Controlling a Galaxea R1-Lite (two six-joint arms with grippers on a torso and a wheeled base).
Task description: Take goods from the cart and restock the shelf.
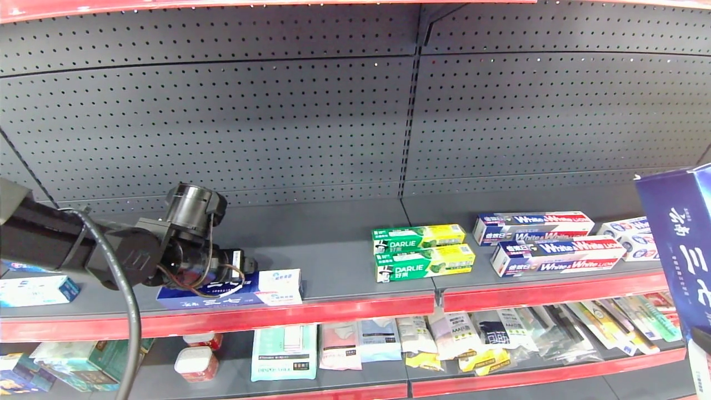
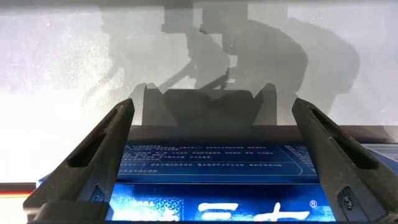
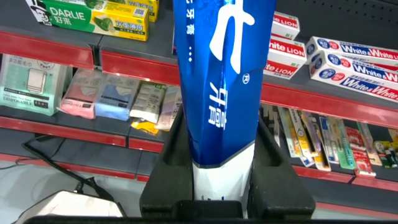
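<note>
**One toothpaste box on the shelf, another in hand**

The left gripper (image 1: 244, 265) stands wide, its fingers either side of the blue box (image 1: 261, 289) lying flat on the shelf (image 1: 333, 261) at 8 o'clock. The right gripper (image 3: 219, 124) clamps a second blue box (image 3: 217, 56) upright by its lower end, at 3 o'clock. The boxes are probably light, stiff card that crushes easily, so take them gently by the narrow sides.

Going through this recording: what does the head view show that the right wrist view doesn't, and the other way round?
Head view alone: most of the pegboard back panel, and the left gripper over a blue-and-white box lying at the shelf's front edge. Right wrist view alone: the right gripper shut on the lower end of the tall blue box. Both: the tall blue box, the green toothpaste boxes, the white-and-red boxes and the packets on the lower shelf.
</note>
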